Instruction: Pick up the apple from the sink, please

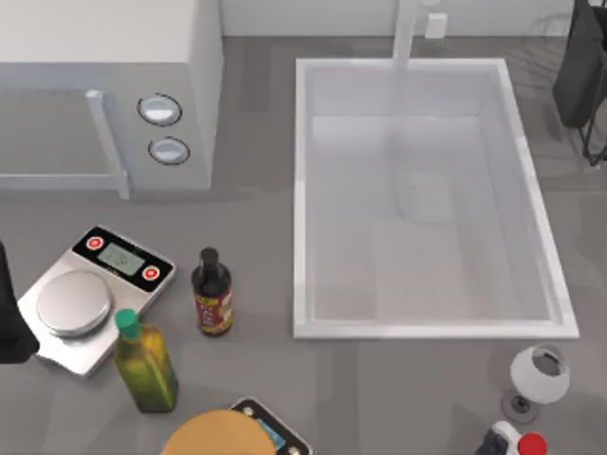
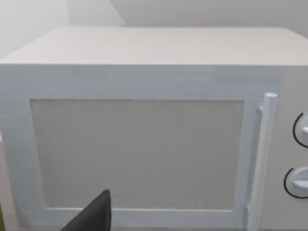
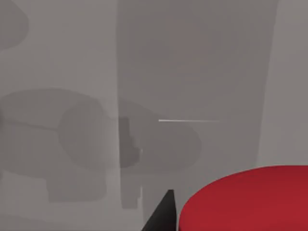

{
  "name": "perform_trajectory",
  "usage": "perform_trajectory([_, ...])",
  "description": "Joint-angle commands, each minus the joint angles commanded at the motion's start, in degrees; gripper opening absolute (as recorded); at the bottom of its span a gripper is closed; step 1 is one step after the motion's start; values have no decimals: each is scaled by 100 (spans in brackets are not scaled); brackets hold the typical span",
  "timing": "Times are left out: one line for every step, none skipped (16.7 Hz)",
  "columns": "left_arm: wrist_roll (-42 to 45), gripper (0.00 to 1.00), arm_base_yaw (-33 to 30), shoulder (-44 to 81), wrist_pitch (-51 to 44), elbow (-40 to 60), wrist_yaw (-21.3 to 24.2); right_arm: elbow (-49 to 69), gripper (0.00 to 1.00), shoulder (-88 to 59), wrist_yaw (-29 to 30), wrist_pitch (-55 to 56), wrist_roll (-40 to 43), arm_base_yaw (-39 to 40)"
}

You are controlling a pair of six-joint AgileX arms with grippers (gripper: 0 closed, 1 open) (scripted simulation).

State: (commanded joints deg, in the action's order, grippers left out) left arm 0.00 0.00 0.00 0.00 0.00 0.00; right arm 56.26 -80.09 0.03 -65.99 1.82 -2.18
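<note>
The apple (image 3: 245, 197) shows in the right wrist view as a bright red rounded mass close to the camera, over grey shadowed ground. One dark finger (image 3: 162, 214) of my right gripper lies right against its side, and the gripper looks shut on it. My right arm (image 1: 580, 71) hangs at the far right, beyond the sink's far right corner. The sink (image 1: 302, 190) is a white rectangular basin with a pale floor that lies bare, and a white faucet post (image 1: 406, 33) at its far rim. My left arm (image 1: 9, 318) is parked at the left edge.
A white microwave (image 1: 104, 85) stands at the far left. A kitchen scale (image 1: 90, 294), a dark bottle (image 1: 211, 292) and a green-capped oil bottle (image 1: 144, 365) stand left of the sink. A white wine glass (image 1: 539, 374) and a red-capped bottle (image 1: 517, 444) stand at the near right.
</note>
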Motion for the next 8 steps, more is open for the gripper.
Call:
perform_trajectory([0, 100, 0, 0, 0, 0, 0, -245, 0, -50, 0, 334, -3, 1])
perform_trajectory([0, 100, 0, 0, 0, 0, 0, -486, 0, -97, -1, 647, -6, 2])
perform_trajectory([0, 100, 0, 0, 0, 0, 0, -708, 0, -143, -1, 914, -9, 4])
perform_trajectory([0, 100, 0, 0, 0, 0, 0, -895, 0, -186, -2, 1120, -11, 4])
perform_trajectory([0, 100, 0, 0, 0, 0, 0, -1035, 0, -220, -2, 1265, -13, 5])
perform_trajectory([0, 100, 0, 0, 0, 0, 0, -1117, 0, -244, -2, 1349, -14, 5])
perform_trajectory([0, 100, 0, 0, 0, 0, 0, -1140, 0, -252, -2, 1372, -14, 5])
perform_trajectory([0, 100, 0, 0, 0, 0, 0, -1140, 0, -252, -2, 1372, -14, 5])
